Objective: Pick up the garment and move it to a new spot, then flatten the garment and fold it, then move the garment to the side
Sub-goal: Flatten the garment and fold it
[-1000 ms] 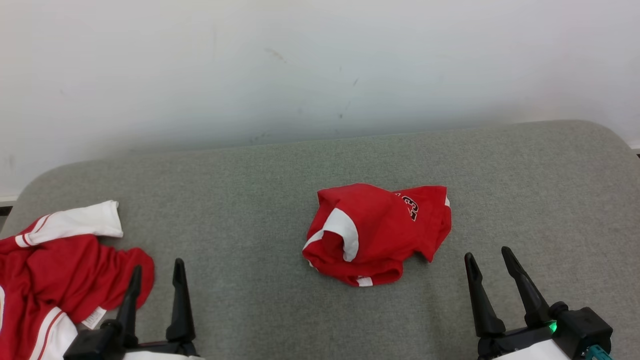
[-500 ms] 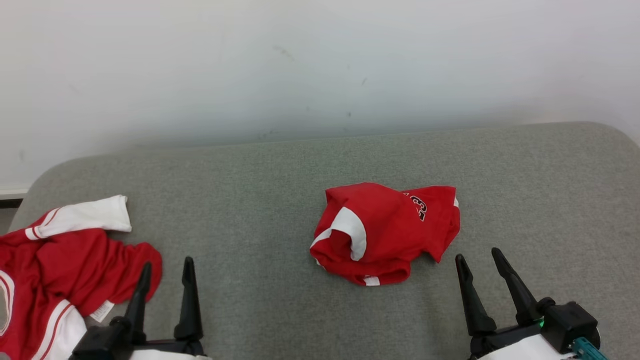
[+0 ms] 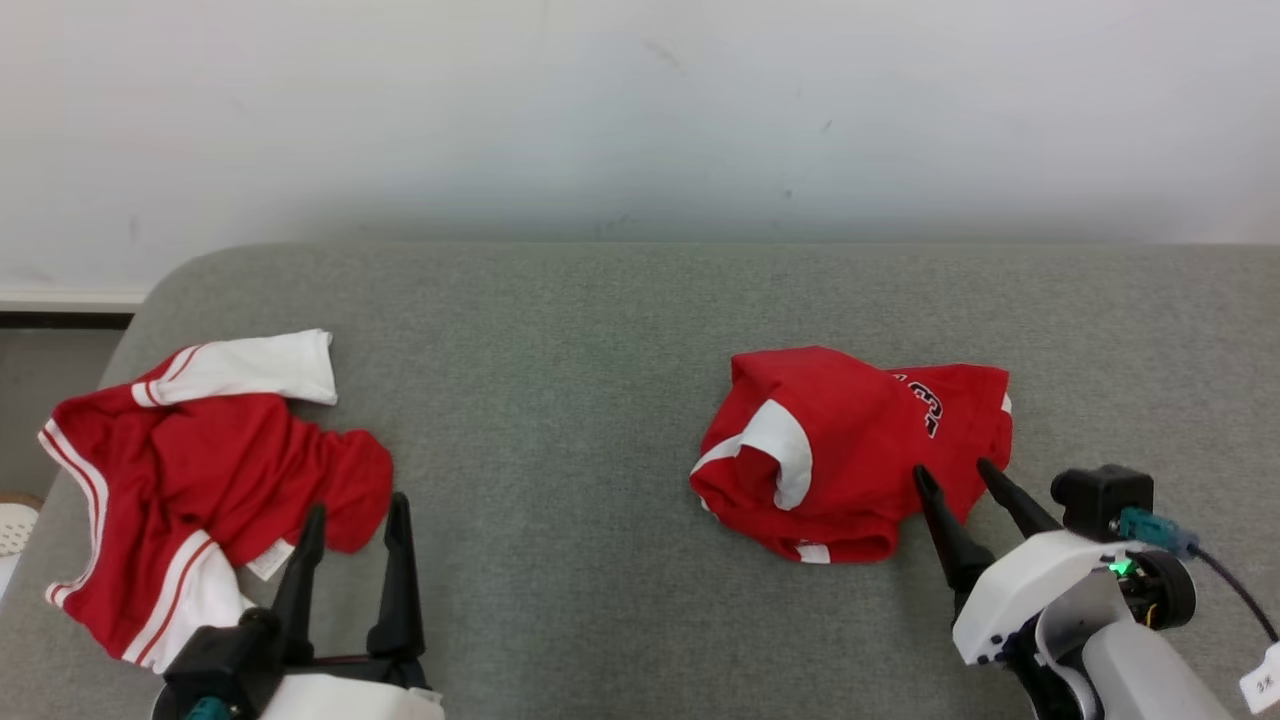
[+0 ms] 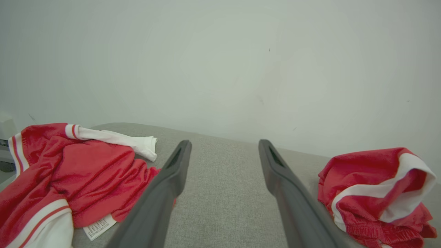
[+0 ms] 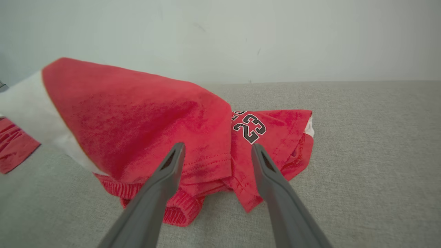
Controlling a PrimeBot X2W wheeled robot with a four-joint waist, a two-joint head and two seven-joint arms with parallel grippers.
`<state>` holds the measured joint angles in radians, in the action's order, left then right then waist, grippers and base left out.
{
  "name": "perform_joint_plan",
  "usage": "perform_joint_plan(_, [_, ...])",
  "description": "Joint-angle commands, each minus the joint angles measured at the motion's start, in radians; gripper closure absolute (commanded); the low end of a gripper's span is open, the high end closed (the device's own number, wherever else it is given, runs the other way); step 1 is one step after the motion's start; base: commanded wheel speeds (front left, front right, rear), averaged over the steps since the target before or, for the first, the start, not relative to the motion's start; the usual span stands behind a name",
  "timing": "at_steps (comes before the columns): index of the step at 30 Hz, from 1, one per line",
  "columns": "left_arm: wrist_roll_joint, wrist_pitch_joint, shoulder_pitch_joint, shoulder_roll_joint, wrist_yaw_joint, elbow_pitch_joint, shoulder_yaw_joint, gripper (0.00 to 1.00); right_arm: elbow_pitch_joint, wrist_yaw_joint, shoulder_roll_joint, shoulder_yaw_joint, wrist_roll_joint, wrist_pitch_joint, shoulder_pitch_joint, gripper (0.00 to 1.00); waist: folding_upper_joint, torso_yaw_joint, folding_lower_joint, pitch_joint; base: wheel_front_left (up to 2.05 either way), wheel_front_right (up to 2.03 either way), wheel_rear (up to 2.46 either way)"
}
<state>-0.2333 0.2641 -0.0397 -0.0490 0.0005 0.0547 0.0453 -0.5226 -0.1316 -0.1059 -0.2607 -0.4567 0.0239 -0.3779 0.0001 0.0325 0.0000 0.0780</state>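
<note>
A crumpled red garment (image 3: 830, 440) with white panels and a black number lies on the grey cushioned surface (image 3: 560, 400), right of centre. My right gripper (image 3: 951, 468) stands open, its fingertips over the garment's near right edge. In the right wrist view the open right gripper (image 5: 217, 146) straddles a fold of the garment (image 5: 137, 113) without clamping it. My left gripper (image 3: 359, 505) is open at the lower left, nothing between its fingers. In the left wrist view the left gripper (image 4: 224, 142) points at bare cushion, with the garment (image 4: 372, 193) off to its right.
A second red and white garment (image 3: 200, 470) lies spread at the cushion's left end, just left of my left gripper, also seen as the second garment (image 4: 69, 165). A pale wall (image 3: 640, 120) rises behind the cushion. A white object (image 3: 12, 522) sits beyond the left edge.
The head camera has shifted, so everything sits further right in the picture. My right gripper has advanced from beside the crumpled garment to over its near right edge. Both grippers stayed open.
</note>
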Motion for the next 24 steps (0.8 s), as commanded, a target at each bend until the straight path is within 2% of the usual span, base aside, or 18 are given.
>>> perform_joint_plan(1, [-0.008, 0.001, -0.009, -0.003, -0.002, 0.003, 0.001, 0.0, -0.021, 0.002, -0.012, -0.003, -0.03, -0.039, -0.037, 0.0, -0.0001, 0.023, 0.0, 0.016, 0.0, 0.0, 0.0])
perform_joint_plan(10, [-0.012, 0.001, -0.029, -0.003, -0.004, 0.014, 0.009, 0.0, -0.158, 0.002, -0.029, -0.006, -0.154, -0.271, -0.161, 0.0, -0.0001, 0.084, 0.0, 0.044, 0.0, 0.0, 0.0])
perform_joint_plan(14, [-0.01, 0.001, -0.033, -0.003, -0.006, 0.019, 0.005, 0.0, -0.17, 0.002, -0.038, -0.013, -0.201, -0.293, -0.174, 0.0, -0.0001, 0.106, 0.0, 0.044, 0.0, 0.0, 0.0])
perform_joint_plan(15, [-0.01, 0.001, -0.032, -0.003, -0.006, 0.019, 0.004, 0.0, -0.166, 0.002, -0.038, -0.017, -0.208, -0.288, -0.173, 0.23, -0.0001, 0.108, 0.0, 0.043, 0.0, 0.0, 0.0])
perform_joint_plan(16, [-0.01, 0.001, -0.029, -0.003, -0.007, 0.02, 0.003, 0.0, -0.159, 0.002, -0.04, -0.021, -0.216, -0.28, -0.17, 0.57, -0.0001, 0.109, 0.0, 0.041, 0.0, 0.0, 0.0])
perform_joint_plan(17, [-0.009, 0.001, -0.026, -0.003, -0.005, 0.021, 0.001, 0.0, -0.152, 0.002, -0.045, -0.023, -0.222, -0.27, -0.166, 0.86, -0.0001, 0.109, 0.0, 0.039, 0.0, 0.0, 0.0])
perform_joint_plan(18, [-0.009, 0.001, -0.022, -0.003, -0.005, 0.023, -0.001, 0.0, -0.146, 0.002, -0.049, -0.028, -0.228, -0.264, -0.162, 1.0, -0.0001, 0.108, 0.0, 0.036, 0.0, 0.0, 0.0])
perform_joint_plan(24, [-0.011, 0.001, -0.007, -0.003, -0.003, 0.028, -0.008, 0.0, -0.08, 0.002, -0.076, -0.046, -0.271, -0.231, -0.141, 1.0, -0.0001, 0.07, 0.0, 0.011, 0.0, 0.0, 0.0])
